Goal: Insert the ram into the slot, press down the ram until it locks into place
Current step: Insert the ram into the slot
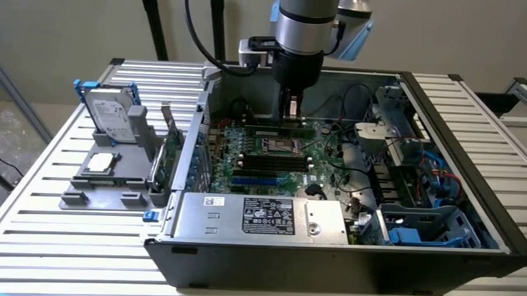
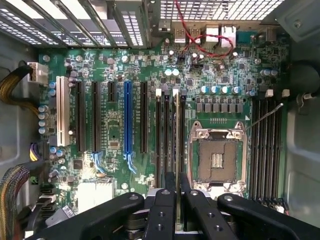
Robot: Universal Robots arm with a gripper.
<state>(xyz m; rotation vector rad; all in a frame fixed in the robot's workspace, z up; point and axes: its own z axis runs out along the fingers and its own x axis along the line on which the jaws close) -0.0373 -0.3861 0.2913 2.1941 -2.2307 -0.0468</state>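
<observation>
Ram (image 1: pixel 278 130) is pinched by the tool (image 2: pixel 177 177), whose fingers are nearly closed around it. It is held on edge above the black slots (image 2: pixel 167 135), just beside the silver chip socket (image 2: pixel 218 155).

The claw (image 2: pixel 177 181) hides part of the ram (image 2: pixel 176 132) (edge-on).

The gripper (image 2: pixel 176 200) pinches the ram (image 2: pixel 176 130) edge-on, lined up along the parallel black slots (image 2: pixel 158 135) beside the empty processor socket (image 2: pixel 218 156) on the green motherboard (image 2: pixel 113 127).
</observation>
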